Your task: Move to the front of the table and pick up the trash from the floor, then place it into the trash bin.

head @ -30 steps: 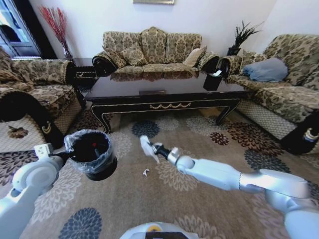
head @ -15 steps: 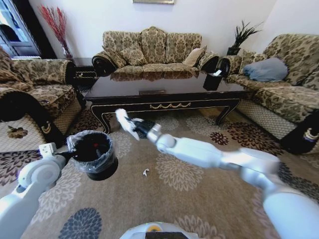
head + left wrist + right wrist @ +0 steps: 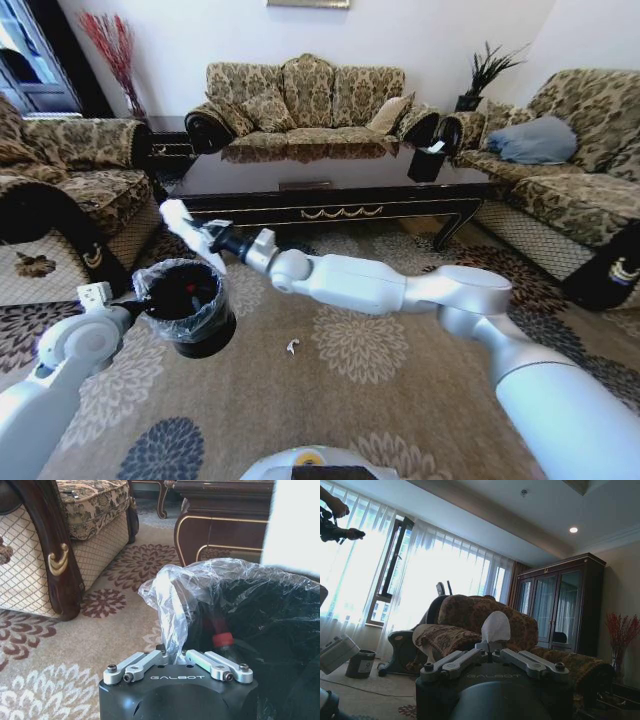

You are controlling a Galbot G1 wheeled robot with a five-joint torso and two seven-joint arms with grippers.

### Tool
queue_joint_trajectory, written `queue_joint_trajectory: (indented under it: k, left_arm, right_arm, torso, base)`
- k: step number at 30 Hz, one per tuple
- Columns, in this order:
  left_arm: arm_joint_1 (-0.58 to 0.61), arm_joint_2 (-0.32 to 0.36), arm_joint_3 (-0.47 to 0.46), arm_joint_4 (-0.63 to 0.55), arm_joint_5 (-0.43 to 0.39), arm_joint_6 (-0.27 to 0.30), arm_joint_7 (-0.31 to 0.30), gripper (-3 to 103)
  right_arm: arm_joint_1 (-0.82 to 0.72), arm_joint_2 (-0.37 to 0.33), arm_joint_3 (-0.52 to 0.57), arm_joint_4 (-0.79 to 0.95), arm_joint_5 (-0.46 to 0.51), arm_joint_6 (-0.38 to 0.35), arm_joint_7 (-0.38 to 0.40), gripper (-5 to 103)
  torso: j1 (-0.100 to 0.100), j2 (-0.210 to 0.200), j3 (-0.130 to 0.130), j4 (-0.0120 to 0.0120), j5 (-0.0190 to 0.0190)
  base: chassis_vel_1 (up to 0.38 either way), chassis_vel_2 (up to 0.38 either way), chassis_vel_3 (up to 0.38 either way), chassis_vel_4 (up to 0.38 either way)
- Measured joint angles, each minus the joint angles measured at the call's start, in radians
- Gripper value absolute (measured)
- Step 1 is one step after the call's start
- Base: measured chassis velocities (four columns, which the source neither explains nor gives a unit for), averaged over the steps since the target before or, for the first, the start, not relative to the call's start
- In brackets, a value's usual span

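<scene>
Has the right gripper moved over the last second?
Yes. The right gripper, shut on the white paper, has swung toward the robot's left, from above the small scrap to over the trash bin.

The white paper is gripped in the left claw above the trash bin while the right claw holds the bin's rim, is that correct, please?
The sides are swapped. In the head view, the right claw grips the white paper above the trash bin, while the left claw holds its rim.

The right arm reaches far across the body to the robot's left, its right gripper clamped on a white paper that sticks out past the fingertips, while the left gripper pinches the bin liner between its closed fingers.
</scene>
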Motion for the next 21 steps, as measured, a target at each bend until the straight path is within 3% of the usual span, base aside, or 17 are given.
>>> queue_joint_trajectory:
  k: [14, 15, 17, 18, 21]
  left_arm:
    - [-0.005, 0.006, -0.016, 0.0, -0.007, -0.001, 0.005, 3]
    - [-0.004, 0.006, -0.018, 0.0, -0.008, -0.001, 0.006, 3]
    - [-0.004, 0.007, -0.019, 0.0, -0.009, -0.001, 0.006, 3]
    - [-0.001, 0.007, -0.02, -0.001, -0.009, -0.001, 0.006, 3]
    - [0.002, 0.006, -0.021, -0.002, -0.009, -0.001, 0.006, 3]
  right_arm:
    - [-0.059, 0.134, -0.048, -0.143, -0.043, 0.018, -0.002, -3]
    - [-0.061, 0.14, -0.05, -0.148, -0.044, 0.018, -0.002, 2]
    - [-0.062, 0.144, -0.05, -0.151, -0.044, 0.019, -0.002, 2]
    - [-0.063, 0.149, -0.051, -0.154, -0.044, 0.02, -0.002, 13]
    - [-0.063, 0.154, -0.051, -0.156, -0.045, 0.022, -0.002, 18]
  torso:
    - [0.0, 0.0, 0.0, -0.0002, 0.0001]
    - [0.0, 0.0, 0.0, -0.0002, 0.0002]
    - [0.0, 0.0, 0.0, -0.0003, 0.0002]
    - [0.0, 0.0, 0.0, -0.0002, 0.0002]
    - [0.0, 0.0, 0.0, -0.0001, 0.0001]
  base:
    - [0.0, 0.0, 0.0, 0.0]
    - [0.0, 0.0, 0.0, 0.0]
    - [0.0, 0.0, 0.0, 0.0]
    - [0.0, 0.0, 0.0, 0.0]
    - [0.0, 0.0, 0.0, 0.0]
